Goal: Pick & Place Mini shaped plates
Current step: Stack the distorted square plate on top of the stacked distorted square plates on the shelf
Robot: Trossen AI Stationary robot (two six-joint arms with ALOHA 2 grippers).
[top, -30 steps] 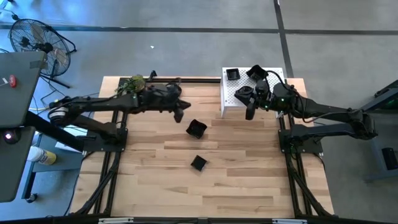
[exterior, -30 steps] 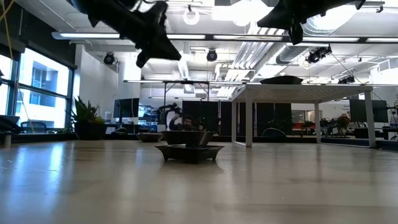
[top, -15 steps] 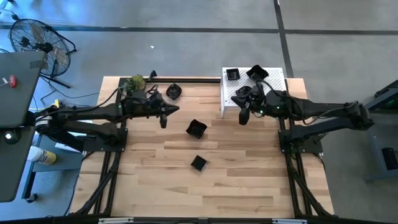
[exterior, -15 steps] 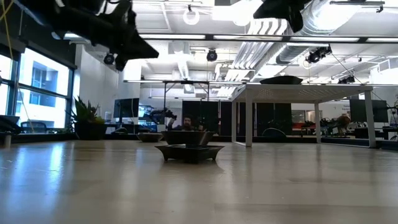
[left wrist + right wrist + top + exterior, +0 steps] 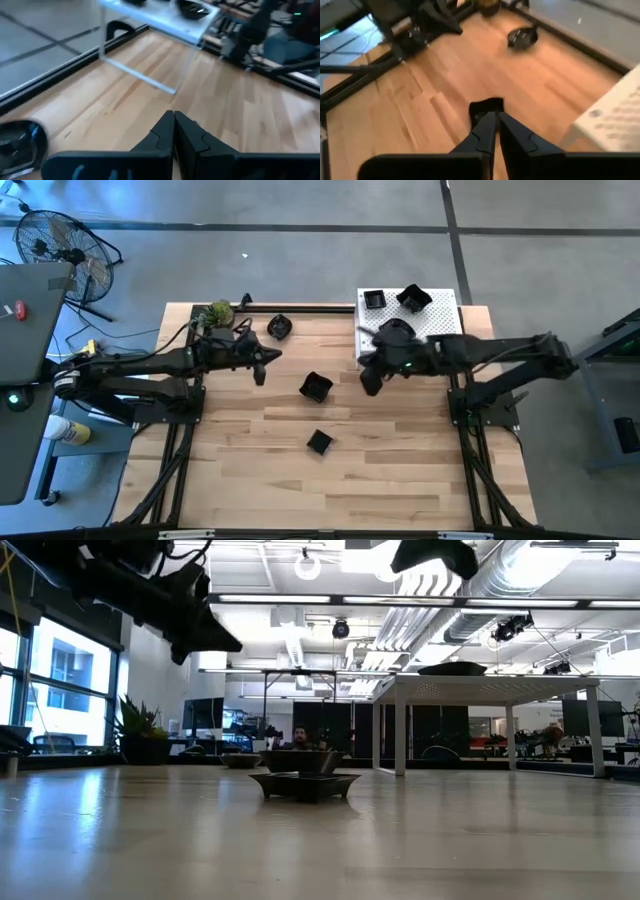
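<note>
Both jaws clenched on nothing, held above the tabletop (image 5: 400, 470).
We count six mini shaped plates: three on the wood (image 5: 316, 387) (image 5: 319, 442) (image 5: 279, 327), three on the white stand (image 5: 440, 330) at the far right edge; left gripper (image 5: 260, 375) and right gripper (image 5: 369, 385) flank bare planks.

Three mini plates on the table (image 5: 400, 470): one (image 5: 279, 327) at back near the leafy ball (image 5: 214, 313), two (image 5: 316, 387) (image 5: 319, 442) mid-table. Three more (image 5: 373, 300) (image 5: 413, 298) on the raised stand (image 5: 440, 320), back right.
</note>
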